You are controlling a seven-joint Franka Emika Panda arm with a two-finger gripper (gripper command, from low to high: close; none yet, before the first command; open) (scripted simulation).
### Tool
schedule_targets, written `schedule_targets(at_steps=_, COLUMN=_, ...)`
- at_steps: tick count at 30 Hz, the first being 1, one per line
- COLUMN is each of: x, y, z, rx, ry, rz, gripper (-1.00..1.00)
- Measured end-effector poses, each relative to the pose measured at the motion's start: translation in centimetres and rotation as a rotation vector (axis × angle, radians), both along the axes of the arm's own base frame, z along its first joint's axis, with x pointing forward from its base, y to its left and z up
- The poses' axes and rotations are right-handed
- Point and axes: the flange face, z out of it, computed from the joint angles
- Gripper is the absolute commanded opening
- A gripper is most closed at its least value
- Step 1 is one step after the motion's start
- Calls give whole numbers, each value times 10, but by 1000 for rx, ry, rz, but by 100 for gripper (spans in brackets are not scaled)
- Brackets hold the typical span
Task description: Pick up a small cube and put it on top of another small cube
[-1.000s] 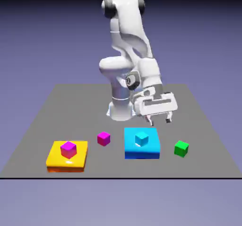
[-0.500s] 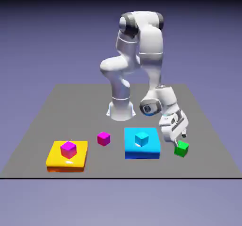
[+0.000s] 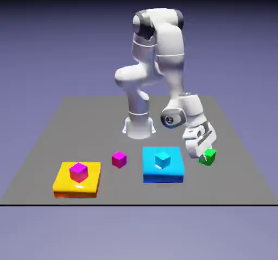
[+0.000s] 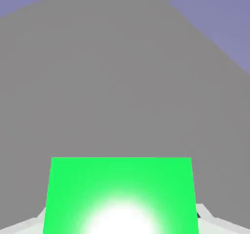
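Observation:
The small bright green cube (image 3: 209,157) hangs just above the grey table (image 3: 228,145) at the exterior view's right, with my gripper (image 3: 205,154) shut on it. In the hand view the green cube (image 4: 119,194) fills the bottom middle, and only pale slivers of my fingertips (image 4: 217,222) show beside it. Other small cubes sit to the left. A magenta cube (image 3: 119,159) is on the bare table, a cyan cube (image 3: 162,159) is on a blue slab, and a second magenta cube (image 3: 79,171) is on a yellow slab.
The blue slab (image 3: 175,171) lies close to the left of the held cube. The yellow slab (image 3: 62,184) lies near the table's front left corner. The robot's base (image 3: 139,126) stands behind the slabs.
My hand came down to the green cube at the right, closed on it, and has raised it a little off the table. The other cubes have not moved.

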Motion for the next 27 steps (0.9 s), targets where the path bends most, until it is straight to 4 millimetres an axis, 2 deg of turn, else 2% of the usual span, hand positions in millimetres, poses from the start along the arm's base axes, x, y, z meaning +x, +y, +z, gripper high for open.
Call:
schedule_targets(at_steps=4, x=51, y=-94, z=25, rx=-24, ry=-14, rz=-329, gripper=-100)
schedule_targets(at_steps=8, x=76, y=-199, z=51, rx=-28, ry=-14, rz=-661, gripper=-100)
schedule_targets(at_steps=10, x=76, y=-261, z=65, rx=-21, ry=-10, rz=-844, gripper=-100)
schedule_targets(at_steps=12, x=70, y=-314, z=78, rx=-8, ry=-5, rz=-1006, gripper=-100)
schedule_targets(at_steps=14, x=57, y=-366, z=91, rx=12, ry=2, rz=-1170, gripper=-100)
schedule_targets(at_steps=16, x=34, y=-420, z=99, rx=35, ry=2, rz=-1338, gripper=-100)
schedule_targets(at_steps=17, x=28, y=-431, z=98, rx=36, ry=-2, rz=-1367, gripper=-100)
schedule_targets(at_steps=18, x=32, y=-422, z=98, rx=36, ry=-2, rz=-1344, gripper=-100)
schedule_targets(at_steps=19, x=43, y=-409, z=89, rx=35, ry=-1, rz=-1308, gripper=-100)
schedule_targets(at_steps=21, x=44, y=-423, z=70, rx=35, ry=-2, rz=-1332, gripper=-100)
schedule_targets(at_steps=24, x=51, y=-428, z=40, rx=36, ry=-2, rz=-1332, gripper=-100)
schedule_targets(at_steps=25, x=53, y=-429, z=33, rx=36, ry=-1, rz=-1332, gripper=100)
schedule_targets(at_steps=27, x=53, y=-429, z=33, rx=36, ry=-1, rz=-1333, gripper=100)
